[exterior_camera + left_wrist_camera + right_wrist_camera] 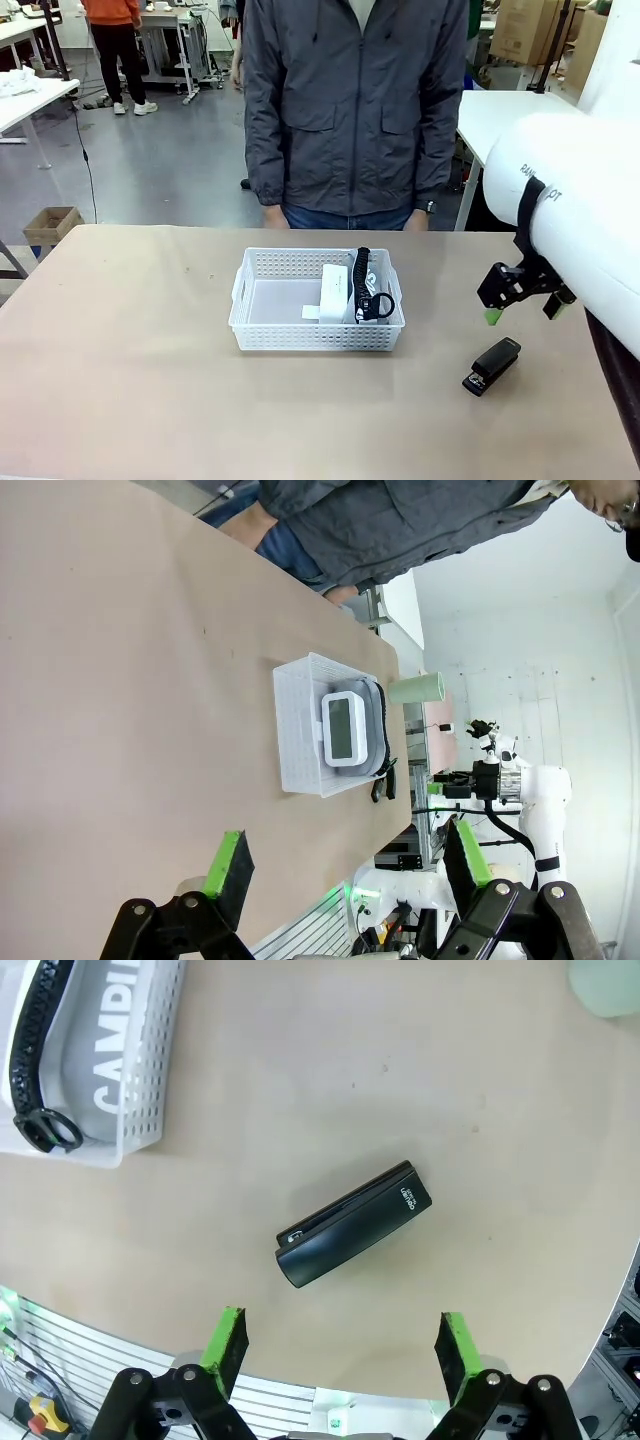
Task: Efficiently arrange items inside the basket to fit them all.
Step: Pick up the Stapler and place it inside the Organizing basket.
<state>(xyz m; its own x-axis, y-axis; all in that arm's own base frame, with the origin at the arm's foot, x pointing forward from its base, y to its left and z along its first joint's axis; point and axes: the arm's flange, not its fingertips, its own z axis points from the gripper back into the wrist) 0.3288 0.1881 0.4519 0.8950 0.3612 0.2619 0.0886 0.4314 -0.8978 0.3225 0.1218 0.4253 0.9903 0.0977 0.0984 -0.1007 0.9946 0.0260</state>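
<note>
My right hand [340, 1345] hangs wide open over the black stapler [352, 1225] on the worktop [120, 380], right of the white lattice-sided plastic basket [300, 335]. My left hand [348, 865] is wide too, empty.

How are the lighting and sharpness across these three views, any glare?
Front view: even, soft light, stapler casts a faint shadow. Left wrist view: rolled sideways, white wall washed out, basket sharp. Right wrist view: crisp, pouch lettering readable.

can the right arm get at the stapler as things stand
Probably yes: the right gripper hangs open above the stapler, which lies on bare table, apart from the basket, with nothing between.
</note>
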